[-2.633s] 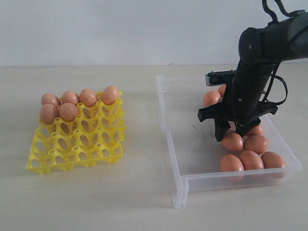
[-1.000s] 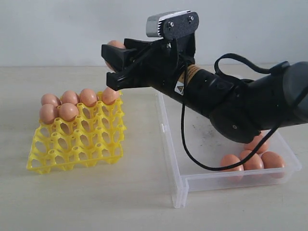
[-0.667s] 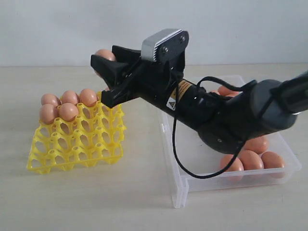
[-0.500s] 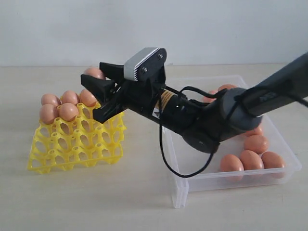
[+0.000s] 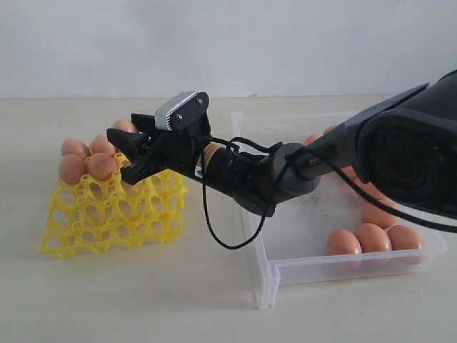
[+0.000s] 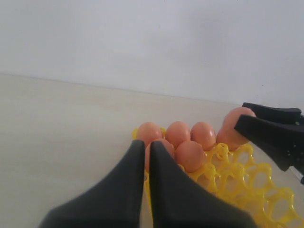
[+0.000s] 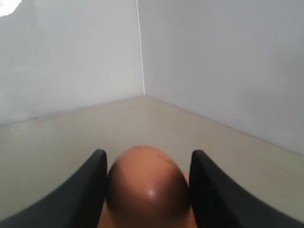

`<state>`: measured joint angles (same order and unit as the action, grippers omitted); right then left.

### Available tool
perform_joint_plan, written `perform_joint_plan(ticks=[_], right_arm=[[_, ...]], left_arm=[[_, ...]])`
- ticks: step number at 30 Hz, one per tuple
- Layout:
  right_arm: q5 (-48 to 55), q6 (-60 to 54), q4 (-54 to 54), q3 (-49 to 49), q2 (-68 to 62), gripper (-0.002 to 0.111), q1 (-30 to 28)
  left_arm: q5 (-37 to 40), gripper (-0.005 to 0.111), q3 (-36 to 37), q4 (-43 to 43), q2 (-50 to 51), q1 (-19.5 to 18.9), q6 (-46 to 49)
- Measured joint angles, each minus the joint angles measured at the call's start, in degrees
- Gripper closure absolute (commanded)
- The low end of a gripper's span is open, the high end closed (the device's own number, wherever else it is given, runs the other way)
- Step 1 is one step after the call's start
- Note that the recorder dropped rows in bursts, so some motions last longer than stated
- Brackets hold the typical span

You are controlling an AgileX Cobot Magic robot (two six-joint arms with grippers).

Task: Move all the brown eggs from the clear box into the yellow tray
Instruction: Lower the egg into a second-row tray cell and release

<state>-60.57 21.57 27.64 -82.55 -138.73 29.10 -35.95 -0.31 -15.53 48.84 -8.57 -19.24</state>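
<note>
One brown egg (image 5: pixel 126 127) is held between the right fingers (image 7: pixel 90 185), which are spread only as wide as its sides. It is carried low over the yellow tray (image 5: pixel 107 214), at the side farthest in the exterior view and close to the seated eggs (image 5: pixel 101 166), presumably so that a free cup can be reached. The left fingers (image 6: pixel 123 190) are pressed together, empty, near the tray and out of the way. Several loose eggs (image 5: pixel 373 236) lie in the clear box (image 5: pixel 265 282) on the counter (image 5: pixel 143 300), so the task is judged unfinished.
</note>
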Motion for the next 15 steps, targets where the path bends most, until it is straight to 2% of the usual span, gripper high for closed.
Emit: perform_joint_plan(ticks=[15], right_arm=[[3.8, 2.7, 0.3, -5.1, -3.6, 0.108, 0.0]], left_arm=[[0.0, 0.103, 0.0, 0.0, 0.0, 0.0, 0.2]])
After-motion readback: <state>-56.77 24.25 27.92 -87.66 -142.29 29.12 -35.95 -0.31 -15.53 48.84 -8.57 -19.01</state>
